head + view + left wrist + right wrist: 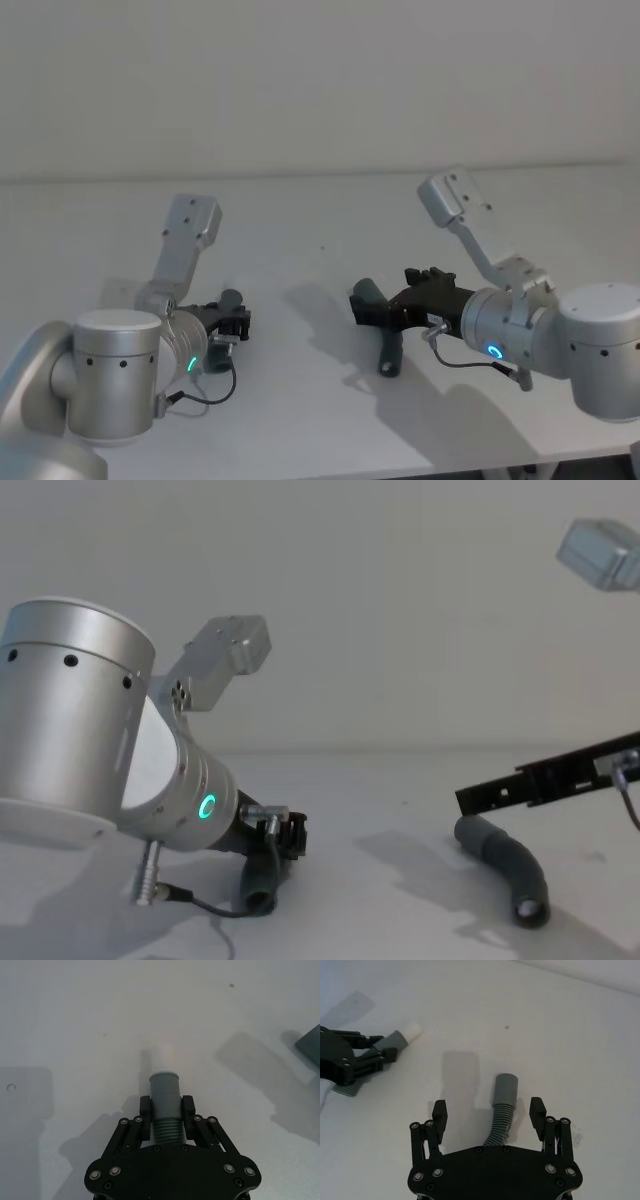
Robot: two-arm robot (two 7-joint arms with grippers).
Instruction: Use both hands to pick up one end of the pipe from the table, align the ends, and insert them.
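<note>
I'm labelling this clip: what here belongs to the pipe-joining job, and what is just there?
Job: left gripper, shut on the white-tipped pipe piece; right gripper, open around the other pipe piece; table.
Just there: dark speck; wall behind.

It looks like a robot lab bench: plain white table [300, 430] against a plain wall [300, 80].

Plain pale wall [300, 80] behind; small dark speck [506, 1027].

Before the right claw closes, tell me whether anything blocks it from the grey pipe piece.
Nothing visible does: the open black right claw straddles the dark grey ribbed pipe piece on the white table.
</note>
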